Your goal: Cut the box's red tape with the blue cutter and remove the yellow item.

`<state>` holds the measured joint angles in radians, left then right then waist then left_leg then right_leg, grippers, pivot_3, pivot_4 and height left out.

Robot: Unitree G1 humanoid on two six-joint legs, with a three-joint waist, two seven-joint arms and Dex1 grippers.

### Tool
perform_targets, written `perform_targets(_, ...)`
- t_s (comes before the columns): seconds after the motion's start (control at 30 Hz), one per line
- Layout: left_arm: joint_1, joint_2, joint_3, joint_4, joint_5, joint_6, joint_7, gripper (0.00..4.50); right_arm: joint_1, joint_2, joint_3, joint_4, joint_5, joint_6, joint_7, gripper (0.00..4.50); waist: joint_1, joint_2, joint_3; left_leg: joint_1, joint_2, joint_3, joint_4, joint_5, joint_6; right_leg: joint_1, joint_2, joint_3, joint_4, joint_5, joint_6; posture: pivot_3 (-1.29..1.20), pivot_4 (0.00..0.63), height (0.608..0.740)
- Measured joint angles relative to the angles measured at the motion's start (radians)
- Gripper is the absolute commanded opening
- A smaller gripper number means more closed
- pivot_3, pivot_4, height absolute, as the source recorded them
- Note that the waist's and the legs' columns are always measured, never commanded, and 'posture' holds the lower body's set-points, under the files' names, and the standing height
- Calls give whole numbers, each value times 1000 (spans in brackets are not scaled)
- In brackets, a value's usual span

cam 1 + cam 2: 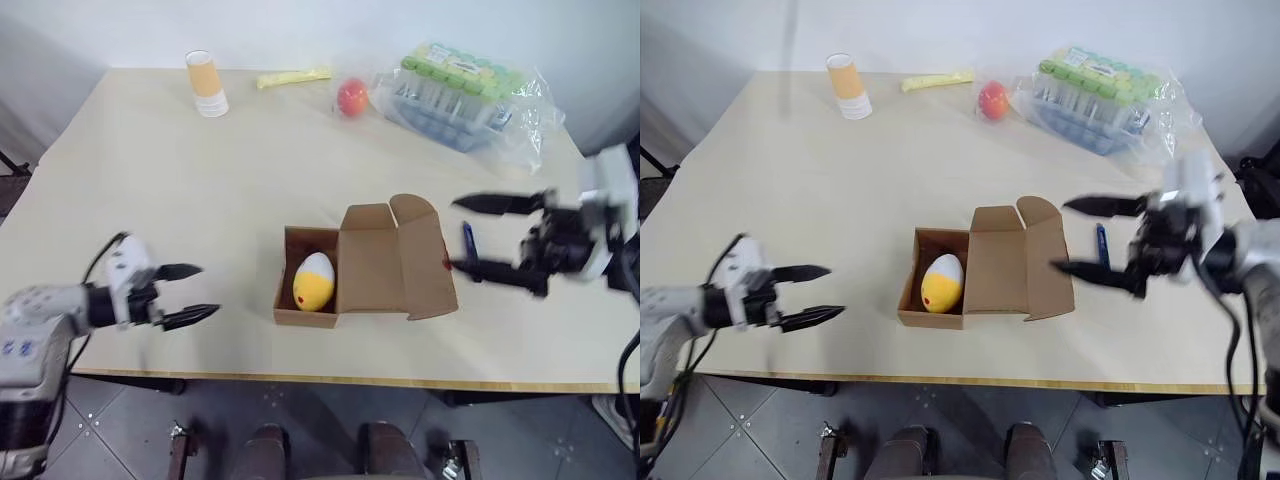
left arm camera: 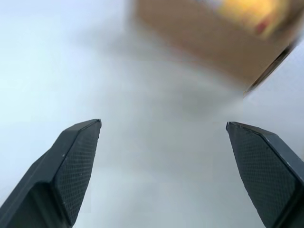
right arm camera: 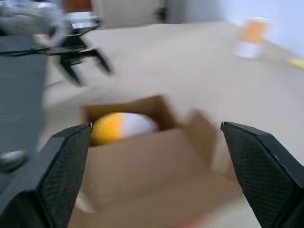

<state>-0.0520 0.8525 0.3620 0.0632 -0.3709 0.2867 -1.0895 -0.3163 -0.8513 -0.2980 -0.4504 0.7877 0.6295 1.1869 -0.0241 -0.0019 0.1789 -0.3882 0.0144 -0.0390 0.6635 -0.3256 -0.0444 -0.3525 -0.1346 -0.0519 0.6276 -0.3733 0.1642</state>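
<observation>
The left gripper [image 1: 195, 293] hung spread and empty over bare tabletop, well left of the small brown cardboard box [image 1: 310, 310]. The right gripper [image 1: 468, 234] was likewise spread wide with nothing between its two black fingers, level and aimed left toward the box's raised flaps. Just beside its lower finger lay the slim dark blue pen-shaped cutter [image 1: 468, 240], partly crossed by that finger. The box stood open near the front edge of the pale wooden table [image 1: 150, 170], with the one round yellow-and-white toy [image 1: 314, 281] inside it. A sliver of red tape [image 1: 446, 262] showed on the right flap's edge. Along the far side stood one orange-and-white cup [image 1: 206, 84], one pale yellow strip [image 1: 293, 77], one red-orange fruit [image 1: 351, 97] and one clear bag of green-capped tubes [image 1: 462, 95], whose count was hard to make out
</observation>
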Motion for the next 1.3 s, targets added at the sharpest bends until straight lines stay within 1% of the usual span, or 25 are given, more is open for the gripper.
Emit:
perform_targets(0.1,53,6,66,79,3,-49,2,4484,56,81,28,-70,-43,-119,-26,4500,12,-2,1,0,-1,0,2,0,0,1,-1,0,1,0,0,0,150,740)
perform_targets(0.2,47,11,109,84,-33,-30,4,4484,86,100,23,-75,-112,-241,-43,4500,32,-3,1,1,-1,-1,4,0,0,3,-1,0,0,0,0,0,150,740)
perform_targets(0.27,-39,8,79,50,-59,31,25,4484,125,85,-4,-75,-123,-262,-46,4500,52,-4,1,1,-1,-3,4,0,0,4,-1,-2,0,0,0,0,150,740)
perform_targets(0.33,-159,1,26,-40,-113,114,42,4484,154,65,-39,-75,-126,-264,-51,4500,60,-4,1,1,-1,-7,6,0,1,8,-1,-4,0,1,-1,0,150,740)
perform_targets(0.37,-232,-4,-13,-75,-134,155,44,4484,173,54,-65,-77,-124,-267,-51,4500,57,-5,1,1,-2,-6,6,0,1,8,-1,-3,-1,1,-1,0,150,740)
perform_targets(0.43,-408,-29,-136,-117,-140,236,38,4484,221,21,-107,-76,-116,-254,-49,4500,61,-5,1,2,-2,-7,6,0,1,9,-1,-4,-1,1,-1,0,150,740)
perform_targets(0.5,-616,-93,-299,-125,-124,306,21,4484,258,-6,-149,-79,-97,-227,-55,4500,61,-5,1,1,-2,-6,7,0,1,9,-1,-5,0,1,-1,0,150,740)
perform_targets(0.53,-691,-111,-370,-126,-106,324,6,4484,264,-17,-157,-83,-85,-211,-61,4500,54,-5,1,2,-2,-6,6,0,1,9,-1,-4,0,1,-1,0,150,740)
perform_targets(0.6,-841,-116,-551,-91,-26,356,-64,4484,288,-39,-194,-98,-53,-172,-82,4500,36,-5,1,3,-2,-3,3,0,1,8,0,-4,-1,1,-1,0,150,740)
perform_targets(0.67,-929,-116,-703,-57,65,352,-141,4484,300,-55,-227,-115,-8,-122,-108,4500,16,-3,2,5,-1,-1,0,0,1,8,1,-3,-1,1,-1,0,150,740)
perform_targets(0.73,-987,-165,-789,26,153,306,-153,4484,322,-81,-249,-153,38,-67,-138,4500,14,-2,3,6,0,0,0,0,1,8,2,-3,-1,1,-1,0,150,740)
perform_targets(0.87,-1043,-225,-879,134,267,220,-175,4484,327,-81,-263,-230,114,-13,-231,4500,23,-3,3,4,0,-1,3,0,1,8,1,-3,-1,1,-1,0,150,740)
perform_targets(0.97,-1063,-270,-919,205,333,167,-187,4484,342,-81,-280,-273,163,15,-292,4500,33,-4,4,3,-1,-2,3,0,1,8,1,-4,-1,1,-1,0,150,740)
perform_targets(1.07,-1065,-291,-937,228,362,142,-226,3891,363,-81,-303,-301,206,39,-332,4500,47,-4,4,2,-1,-2,4,0,1,7,1,-4,-2,1,-1,0,150,740)
perform_targets(1.17,-1069,-295,-946,247,394,104,-262,2992,376,-82,-320,-310,231,54,-363,4500,50,-4,4,2,-1,-2,4,0,1,7,1,-4,-1,1,-1,0,150,740)
perform_targets(1.3,-1071,-340,-936,303,420,59,-256,1744,393,-82,-330,-326,240,57,-385,4500,52,-4,4,2,-1,-3,5,0,1,8,1,-4,-1,1,-1,0,150,740)
